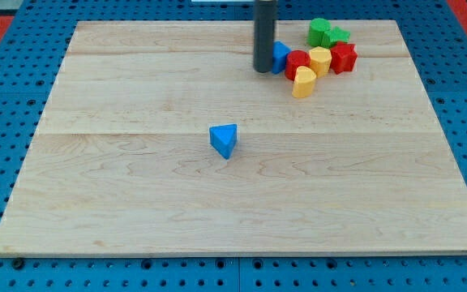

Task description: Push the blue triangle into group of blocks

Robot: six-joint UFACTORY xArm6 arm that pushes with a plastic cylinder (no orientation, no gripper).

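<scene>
My tip (263,69) has no end effector to spread or pinch. It touches a blue block (280,57) by the group. The blue triangle (224,139) sits alone mid-counter (120,186), well apart, so I must get behind it.

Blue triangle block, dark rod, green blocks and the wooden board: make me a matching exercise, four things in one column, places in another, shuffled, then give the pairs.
Column one:
1. blue triangle block
2. my tip, the dark rod's lower end
3. pair of green blocks
4. yellow block nearest the view's bottom

Column two:
A. top edge of the group, toward the view's top right
B. alone near the middle of the wooden board
C. lower edge of the group, below a red block
D. at the group's left side, against a second blue block

Pairs: 1-B, 2-D, 3-A, 4-C
</scene>
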